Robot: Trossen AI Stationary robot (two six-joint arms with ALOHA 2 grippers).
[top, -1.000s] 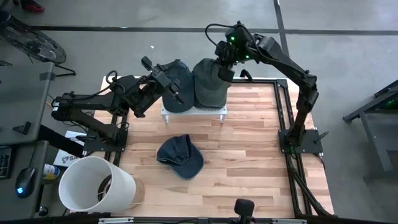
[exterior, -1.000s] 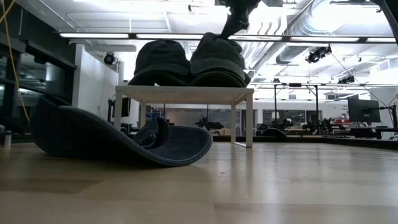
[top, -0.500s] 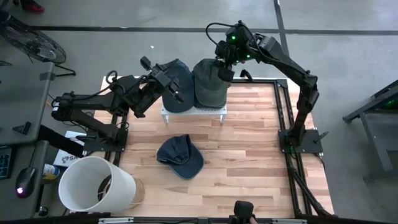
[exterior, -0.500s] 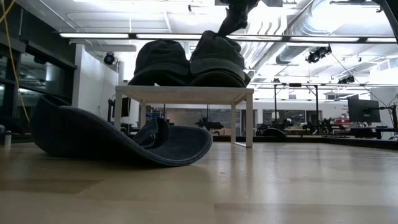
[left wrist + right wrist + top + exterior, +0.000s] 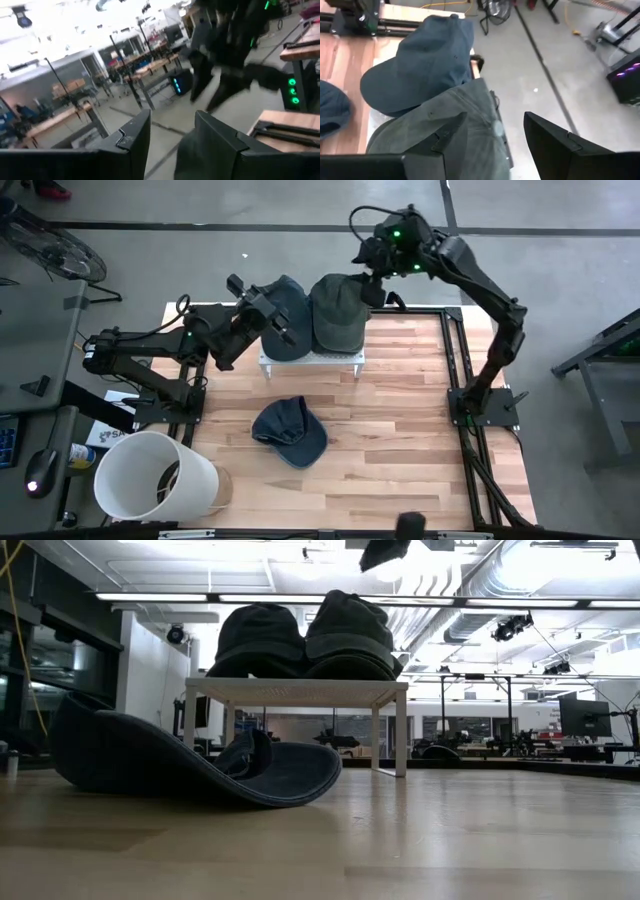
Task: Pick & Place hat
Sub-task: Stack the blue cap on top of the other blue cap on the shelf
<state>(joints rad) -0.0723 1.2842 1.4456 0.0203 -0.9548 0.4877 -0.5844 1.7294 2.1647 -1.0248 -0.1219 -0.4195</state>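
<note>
Two hats sit side by side, brims down, on a small white stand [image 5: 312, 360] at the table's far side: a blue hat [image 5: 288, 298] and a grey-green hat [image 5: 337, 315]. Another blue hat [image 5: 290, 430] lies on the wooden table in front of the stand, and it fills the low view's left [image 5: 200, 768]. My right gripper [image 5: 495, 125] is open. It hangs above the grey-green hat's [image 5: 445, 135] far right side [image 5: 370, 288], at the low view's top edge [image 5: 385, 552]. My left gripper [image 5: 280, 328] is open and level. It is held high over the blue hat's left side, and nothing is between its fingers [image 5: 172, 127].
A white bucket [image 5: 155, 475] stands at the table's near left corner. Black frame rails [image 5: 455, 350] run along the table's right side. Bare wood [image 5: 400, 440] lies right of the loose hat.
My right gripper has come off the grey-green hat's crown. It has risen and drawn back toward the far right. The hat stays on the stand beside the blue one. My left gripper has kept its place.
</note>
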